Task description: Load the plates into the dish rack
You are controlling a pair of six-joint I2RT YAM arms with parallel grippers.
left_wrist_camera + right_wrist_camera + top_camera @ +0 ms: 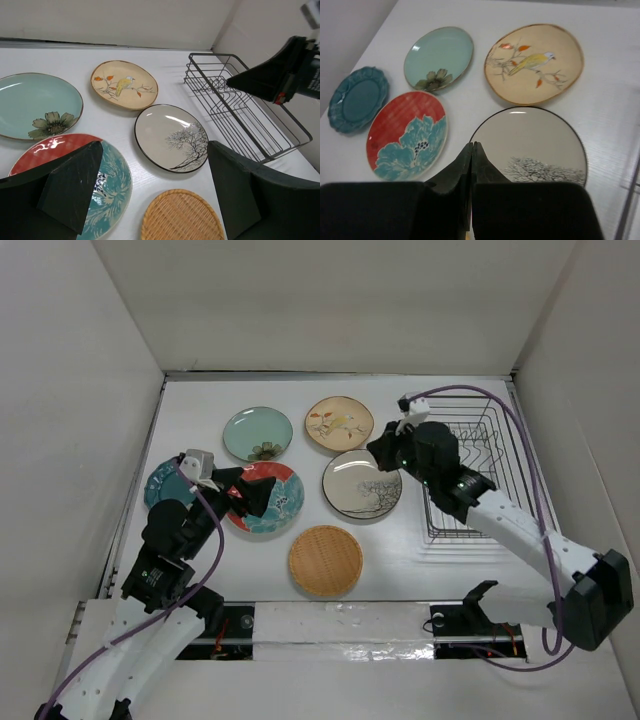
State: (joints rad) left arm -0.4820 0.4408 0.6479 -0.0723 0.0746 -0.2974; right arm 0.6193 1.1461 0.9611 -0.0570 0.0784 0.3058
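Observation:
Several plates lie flat on the white table: pale green [258,433], beige with a bird [339,424], white with a black tree [361,484], red-and-teal [276,502], dark teal [158,483] and woven orange-tan [325,560]. The dark wire dish rack [470,480] stands to their right. My left gripper [250,495] hangs open above the red-and-teal plate [107,185], holding nothing. My right gripper [385,445] is shut and empty. It sits between the rack and the tree plate, with its fingertips [472,146] over that plate's rim [530,145].
White walls enclose the table on the left, back and right. The rack [240,105] sits close to the right wall. A purple cable [520,430] loops from the right arm over the rack. The arm bases are at the near edge.

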